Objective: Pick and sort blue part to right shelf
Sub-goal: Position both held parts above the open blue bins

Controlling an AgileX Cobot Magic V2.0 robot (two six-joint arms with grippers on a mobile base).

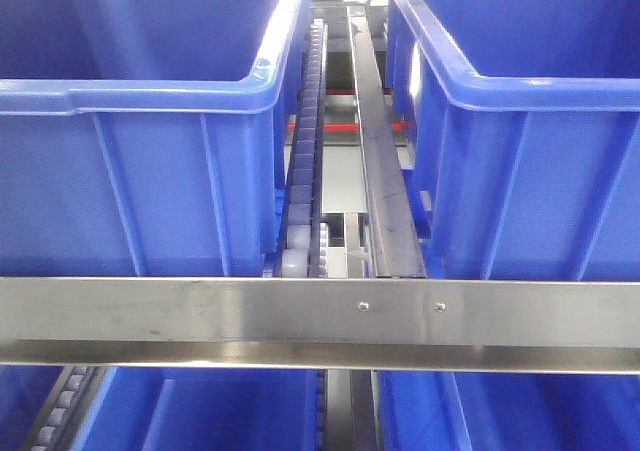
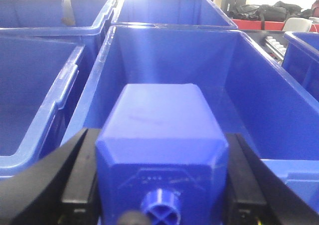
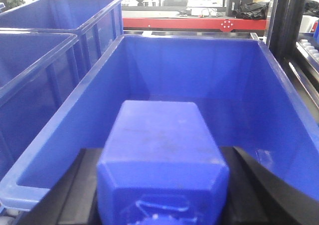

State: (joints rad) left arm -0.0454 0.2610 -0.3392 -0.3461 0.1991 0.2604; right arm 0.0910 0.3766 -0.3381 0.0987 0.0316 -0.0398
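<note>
In the right wrist view, my right gripper (image 3: 162,157) is shut on the blue part (image 3: 159,140), a long rectangular block with sloped shoulders. Its neck end points at the camera and is cut off by the frame. It hangs over an open blue bin (image 3: 199,70) of the right shelf. My left gripper (image 2: 160,137) is shut on a shorter blue block (image 2: 159,130) with a small round knob (image 2: 159,207), held above another blue bin (image 2: 259,85). Black fingers (image 2: 75,175) press both sides of that block. Neither gripper shows in the front view.
The front view faces the rack's flat steel rail (image 1: 320,316), with a roller track (image 1: 303,161) and a steel guide bar (image 1: 385,171) between two large blue bins (image 1: 130,181) (image 1: 540,171). More bins stand to the left (image 2: 35,100) (image 3: 30,70) and behind (image 2: 169,10).
</note>
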